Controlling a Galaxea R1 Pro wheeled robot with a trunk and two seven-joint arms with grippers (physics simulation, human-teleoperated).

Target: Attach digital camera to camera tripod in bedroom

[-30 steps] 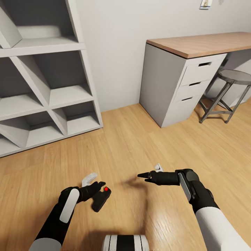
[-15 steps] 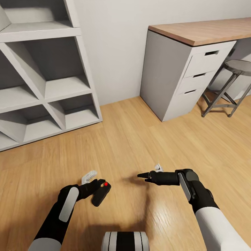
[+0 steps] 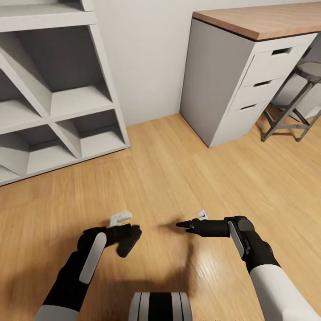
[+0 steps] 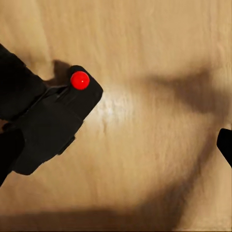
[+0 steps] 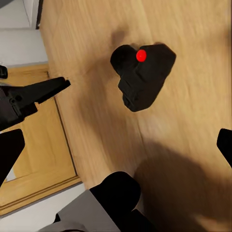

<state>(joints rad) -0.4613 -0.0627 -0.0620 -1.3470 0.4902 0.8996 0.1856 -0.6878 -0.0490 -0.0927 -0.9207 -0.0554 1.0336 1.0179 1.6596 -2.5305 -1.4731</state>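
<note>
Our left gripper [image 3: 129,232] is open beside the digital camera [image 3: 129,240], which rests on the light wood floor [image 3: 178,178] in front of our base. In the left wrist view the camera [image 4: 53,126] is a matte black, blocky body with rounded corners and a glossy red spot on its upper face, beside one of our parted dark fingers [image 4: 17,92]. The right wrist view looks across at the same camera [image 5: 142,75]: a chunky black lump, red dot uppermost, resting on the planks.

Our left arm reaches forward from the lower left of the head view, black forearm with a white panel, wrist bent inward toward our midline. A small white bracket rides on top of the wrist.

Our right gripper [image 3: 183,224] points left toward the camera, well apart from it, its fingers open and holding nothing. The right arm comes in from the lower right, white upper sleeve, black forearm, elbow bent.

Beyond our arms the floor shows straight, honey-coloured grain with a soft sheen. A white cube shelf [image 3: 58,102] with slanted dividers stands at far left against the pale grey wall. At far right is a wooden-top desk [image 3: 263,22] over a grey drawer unit [image 3: 258,82], and beside it a dark metal stool [image 3: 296,100].
</note>
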